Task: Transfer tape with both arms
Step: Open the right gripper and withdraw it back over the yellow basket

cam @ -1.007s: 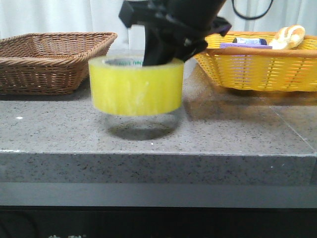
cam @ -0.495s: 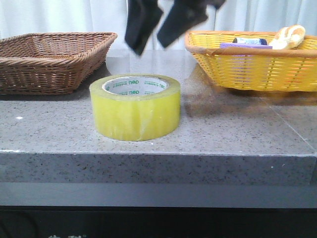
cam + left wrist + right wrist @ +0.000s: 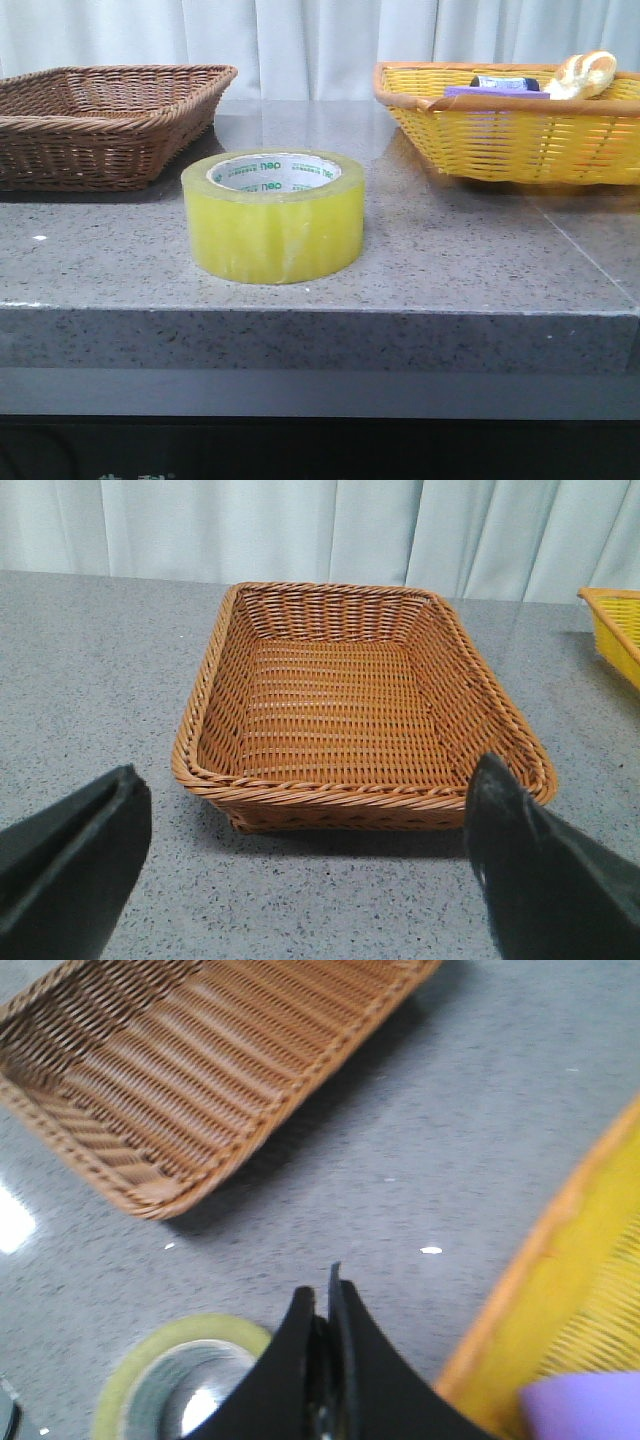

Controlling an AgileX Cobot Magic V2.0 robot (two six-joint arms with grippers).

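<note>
Sitting upright mid-table between brown basket [image 3: 105,120] and yellow basket [image 3: 520,125], tape [image 3: 272,215] is lying ungrasped. Right gripper [image 3: 322,1305] is hovering clenched and empty; left gripper [image 3: 300,865] is gaping before brown basket, pickup pending.

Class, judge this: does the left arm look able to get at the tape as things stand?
Probably yes: the tape stands alone on the counter, nothing covering it, and the left gripper is open, though facing the brown basket.

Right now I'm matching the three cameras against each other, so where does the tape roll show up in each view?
Front view: the tape stands on the counter, centre, between both baskets.
Left wrist view: not in it; only the open left gripper before the brown basket.
Right wrist view: its rim peeks beside the shut right gripper.
Shared landmark: the brown basket.
</note>
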